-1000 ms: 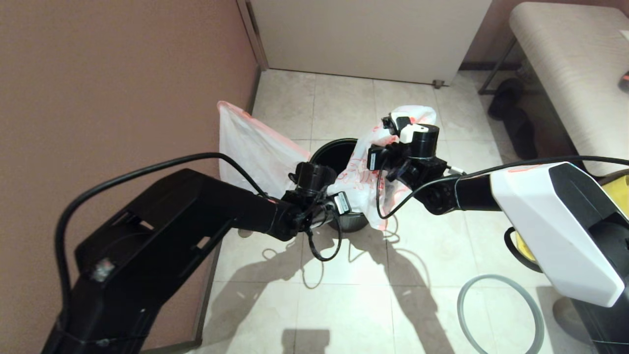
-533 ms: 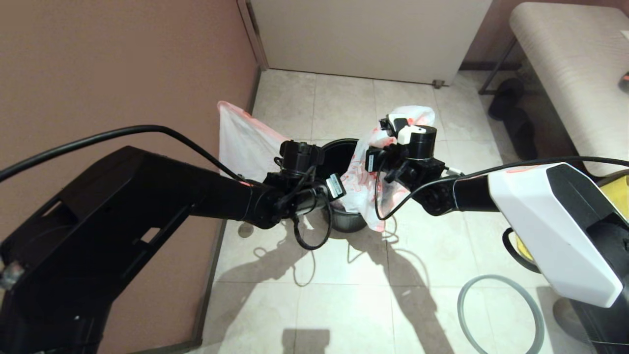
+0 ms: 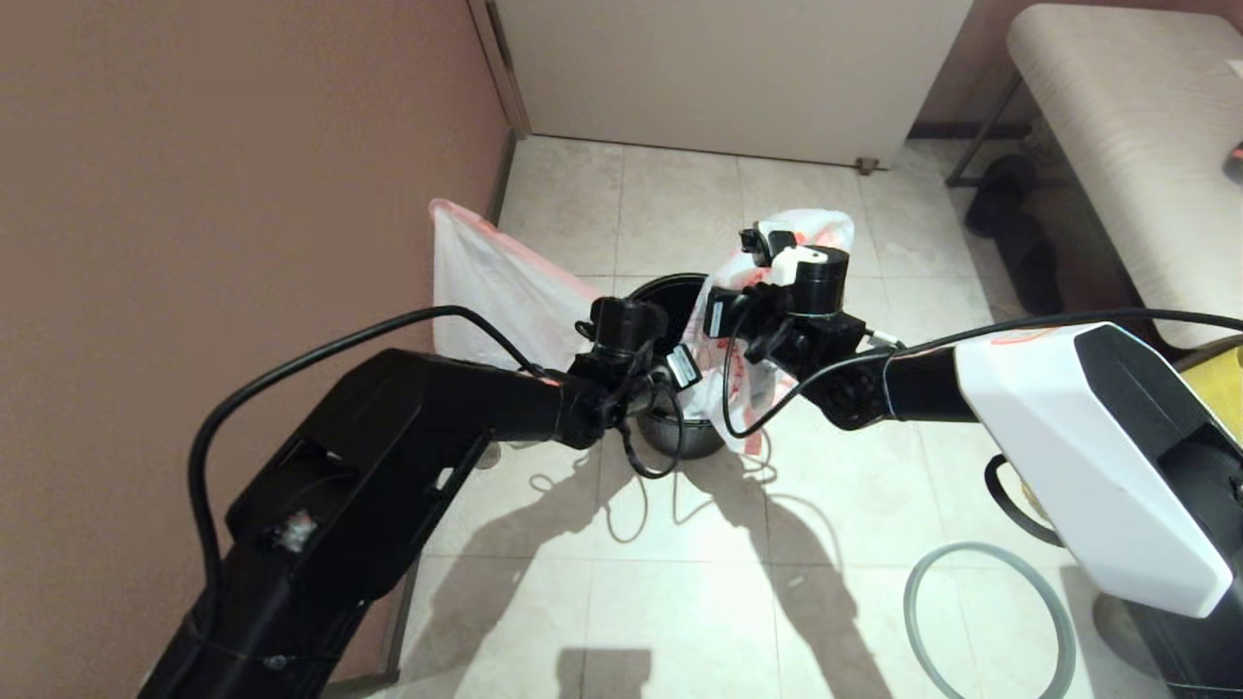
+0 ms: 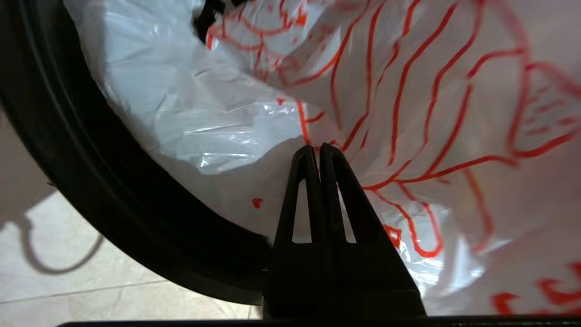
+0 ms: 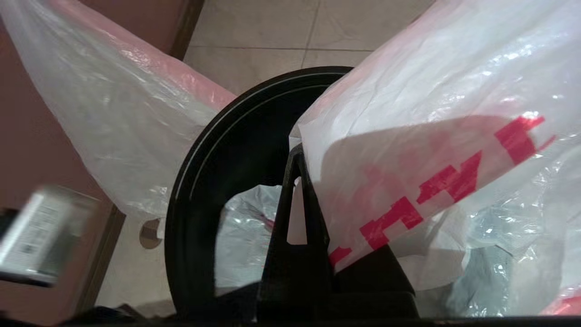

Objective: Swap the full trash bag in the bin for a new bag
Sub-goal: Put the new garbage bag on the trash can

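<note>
Both closed grippers have edged inward over the bin (image 3: 670, 301), left gripper (image 4: 320, 152) empty and right gripper (image 5: 297, 154) pinching the new bag (image 3: 723, 364), whose thin plastic could tear or slip.

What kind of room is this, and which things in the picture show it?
Probably a hallway or entry corner of a home or hotel room. The floor is pale tile, a white door stands closed at the far end, and dark shoes lie under a cushioned bench on the right.
</note>
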